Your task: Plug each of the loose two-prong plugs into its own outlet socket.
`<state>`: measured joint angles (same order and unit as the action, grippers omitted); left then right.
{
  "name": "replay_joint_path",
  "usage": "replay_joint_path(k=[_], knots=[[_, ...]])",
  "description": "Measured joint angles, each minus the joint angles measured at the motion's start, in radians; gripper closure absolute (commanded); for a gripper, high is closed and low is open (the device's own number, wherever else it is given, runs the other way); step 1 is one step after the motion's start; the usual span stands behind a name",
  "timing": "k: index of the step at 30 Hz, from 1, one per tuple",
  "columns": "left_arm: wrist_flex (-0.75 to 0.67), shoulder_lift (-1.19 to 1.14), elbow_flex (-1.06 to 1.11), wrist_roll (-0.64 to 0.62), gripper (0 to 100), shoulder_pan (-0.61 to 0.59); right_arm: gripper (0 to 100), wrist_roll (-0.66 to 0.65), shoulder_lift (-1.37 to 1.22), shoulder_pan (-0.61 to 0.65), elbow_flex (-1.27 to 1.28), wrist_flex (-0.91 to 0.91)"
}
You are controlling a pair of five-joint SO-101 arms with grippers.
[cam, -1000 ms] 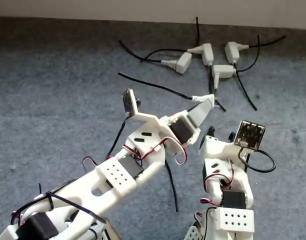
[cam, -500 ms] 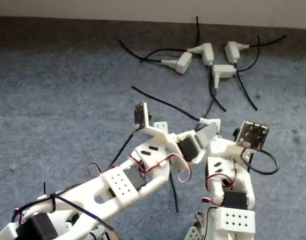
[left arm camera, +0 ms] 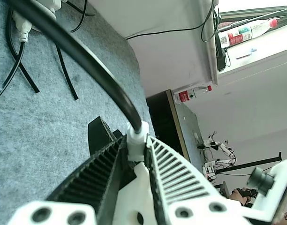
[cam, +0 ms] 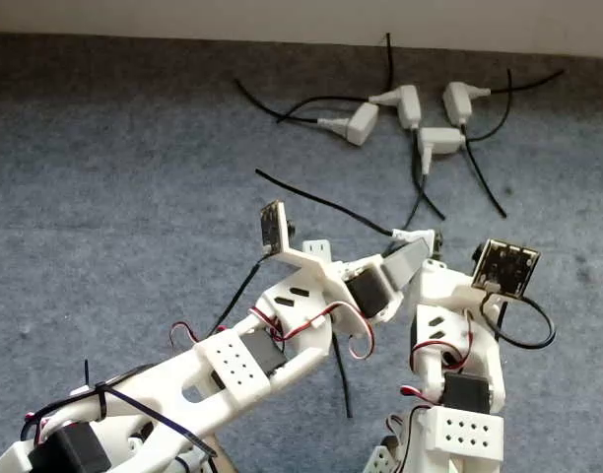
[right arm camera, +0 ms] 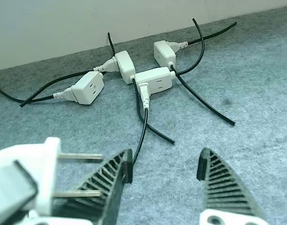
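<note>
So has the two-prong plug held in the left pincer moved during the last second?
Yes. In the high view the two-prong plug in the left pincer has come nearer, away from the outlet sockets at the far edge.

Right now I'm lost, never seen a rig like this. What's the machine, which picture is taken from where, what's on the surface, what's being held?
These are two white robot arms, side by side on a grey carpeted surface. One picture looks down from a fixed camera above. The other two come from a small camera on each arm's wrist. The left tool is shut on a white two-prong plug with a black cord. The right tool is open and holds nothing, and sits close beside that plug. At the far side lie four white socket blocks with black cords, close together.
</note>
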<state>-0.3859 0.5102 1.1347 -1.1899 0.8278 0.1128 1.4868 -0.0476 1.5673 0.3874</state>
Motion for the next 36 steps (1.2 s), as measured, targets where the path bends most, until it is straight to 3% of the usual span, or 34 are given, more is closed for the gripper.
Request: replay_joint_path(k=[8, 17, 21, 31, 36], knots=[[0.000, 0.000, 0.002, 0.000, 99, -0.002, 77.1, -0.008, -0.063, -0.003, 0.012, -0.098], [0.005, -0.002, 0.021, 0.002, 99, 0.011, 77.1, -0.005, -0.491, -0.091, -0.130, -0.236], [0.005, -0.002, 0.021, 0.025, 99, 0.017, 77.1, -0.005, -0.609, -0.094, -0.203, -0.239], [0.005, -0.002, 0.015, 0.038, 99, -0.023, 77.1, -0.025, -0.591, -0.146, -0.195, -0.239], [0.005, -0.002, -0.009, 0.038, 99, -0.063, 77.1, -0.069, -0.588, -0.221, -0.241, -0.066]])
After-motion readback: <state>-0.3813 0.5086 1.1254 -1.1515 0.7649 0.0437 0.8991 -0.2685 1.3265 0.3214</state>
